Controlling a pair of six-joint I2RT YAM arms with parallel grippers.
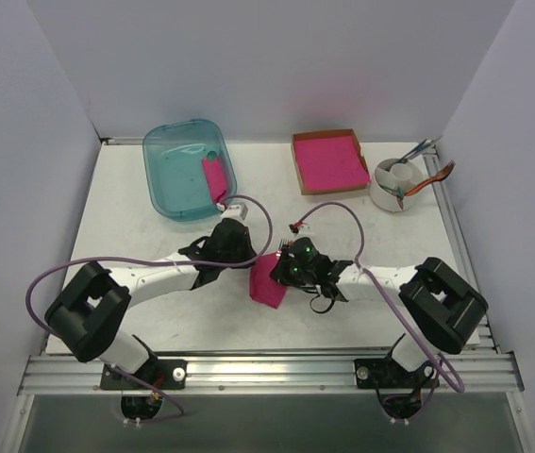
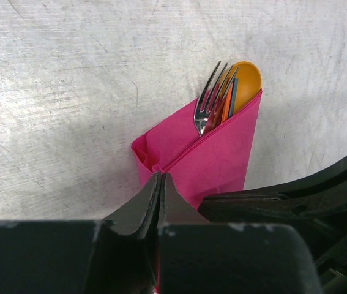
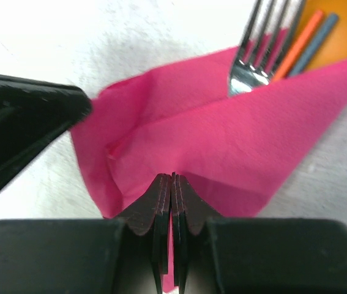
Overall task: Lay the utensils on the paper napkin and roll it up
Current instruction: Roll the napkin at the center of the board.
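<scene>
The magenta paper napkin [image 1: 267, 281] lies folded into a pocket on the table between my two grippers. The silver-grey fork [image 2: 213, 98] and the orange spoon [image 2: 246, 79] stick out of its open end, with thin orange and blue-grey strips between them. My left gripper [image 2: 161, 177] is shut on the napkin's [image 2: 216, 153] far left corner. My right gripper [image 3: 172, 177] is shut on the napkin's [image 3: 234, 141] middle, below the fork [image 3: 265, 43] and spoon [image 3: 344, 24]. In the top view the left gripper [image 1: 248, 261] and right gripper [image 1: 283, 274] meet at the napkin.
A teal bin [image 1: 168, 179] at the back left holds a pink roll [image 1: 215, 176]. A cardboard box with a pink stack [image 1: 328, 160] and a white cup of cutlery [image 1: 397, 184] stand at the back right. The other arm's finger [image 2: 295, 202] crowds each wrist view.
</scene>
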